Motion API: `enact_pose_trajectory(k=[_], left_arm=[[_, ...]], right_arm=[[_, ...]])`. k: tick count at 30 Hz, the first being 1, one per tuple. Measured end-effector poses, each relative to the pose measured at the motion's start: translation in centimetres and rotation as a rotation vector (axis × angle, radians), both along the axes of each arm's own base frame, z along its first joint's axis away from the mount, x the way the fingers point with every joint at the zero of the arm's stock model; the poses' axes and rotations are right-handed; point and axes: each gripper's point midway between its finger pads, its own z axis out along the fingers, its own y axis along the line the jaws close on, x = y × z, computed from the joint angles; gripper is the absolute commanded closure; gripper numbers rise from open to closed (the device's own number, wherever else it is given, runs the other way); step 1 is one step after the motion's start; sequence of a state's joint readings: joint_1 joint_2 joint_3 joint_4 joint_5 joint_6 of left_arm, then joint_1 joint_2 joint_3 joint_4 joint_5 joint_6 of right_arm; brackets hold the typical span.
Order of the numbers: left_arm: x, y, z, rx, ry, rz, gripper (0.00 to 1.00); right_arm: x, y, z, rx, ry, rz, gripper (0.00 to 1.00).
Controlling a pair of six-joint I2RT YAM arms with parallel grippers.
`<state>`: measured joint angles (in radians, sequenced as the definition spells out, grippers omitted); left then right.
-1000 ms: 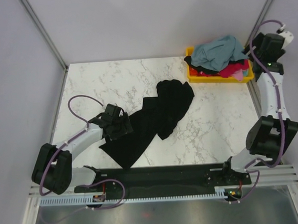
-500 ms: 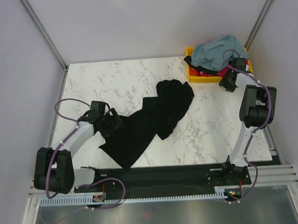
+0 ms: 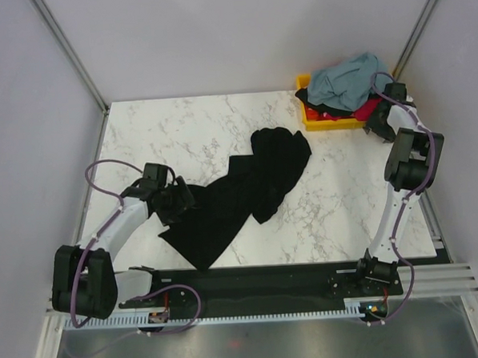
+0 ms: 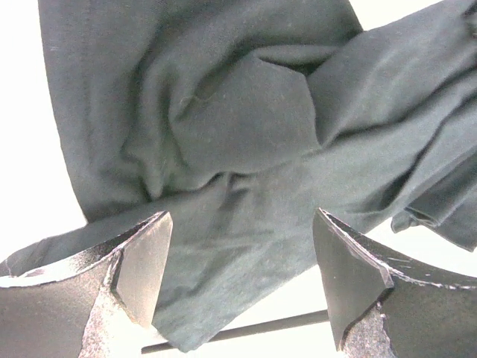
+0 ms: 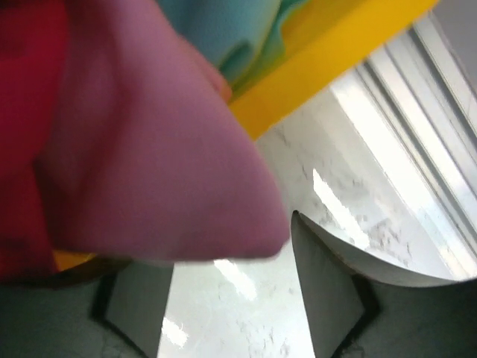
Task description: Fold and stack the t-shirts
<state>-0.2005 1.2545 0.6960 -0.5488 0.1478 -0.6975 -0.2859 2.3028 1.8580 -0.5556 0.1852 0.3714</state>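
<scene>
Marble table; apparently pink shirt, wrist view only.

Two arms are showing: one left arm and one right arm. Each is carrying one gripper, the left gripper and the right gripper, and each gripper is showing two fingers.

One table is bearing everything. One yellow bin is sitting just beside the right gripper.

Five t-shirts are showing by colour. One large black t-shirt is lying under and ahead of the left gripper. Four are piling in the bin by the right gripper: one grey-blue t-shirt, one second black t-shirt, one magenta-red t-shirt and one pink t-shirt. Whether more are lying beneath cannot be told.
</scene>
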Motion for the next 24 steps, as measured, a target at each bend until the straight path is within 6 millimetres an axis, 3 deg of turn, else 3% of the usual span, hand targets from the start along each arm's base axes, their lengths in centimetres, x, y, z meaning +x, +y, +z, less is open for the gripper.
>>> enact_pose_trajectory(k=[3, 6, 12, 15, 19, 22, 24], left_arm=[[-0.2, 0.4, 1.5, 0.010, -0.051, 0.004, 0.16], [0.1, 0.6, 3.5, 0.007, -0.147, 0.014, 0.16], [-1.0, 0.7, 3.2, 0.007, -0.175, 0.021, 0.17], [-1.4, 0.9, 2.3, 0.017, -0.157, 0.029, 0.17], [-1.6, 0.9, 2.0, 0.009, -0.160, 0.040, 0.17], [-1.7, 0.9, 2.8, -0.004, -0.202, 0.042, 0.17], [-1.7, 0.8, 3.7, -0.018, -0.241, 0.042, 0.17]], right_arm=[[-1.4, 1.9, 0.7, 0.003, -0.005, 0.026, 0.14], [-4.5, 7.7, 3.3, -0.019, 0.011, 0.119, 0.11], [-9.8, 26.9, 14.3, -0.014, -0.241, 0.536, 0.09], [-11.5, 33.6, 16.8, 0.025, -0.298, 0.694, 0.12], [-9.2, 40.9, 15.9, -0.015, -0.258, 0.814, 0.16], [-7.2, 46.6, 12.8, -0.059, -0.194, 0.896, 0.18], [-6.8, 49.3, 9.8, -0.085, -0.140, 0.940, 0.19]])
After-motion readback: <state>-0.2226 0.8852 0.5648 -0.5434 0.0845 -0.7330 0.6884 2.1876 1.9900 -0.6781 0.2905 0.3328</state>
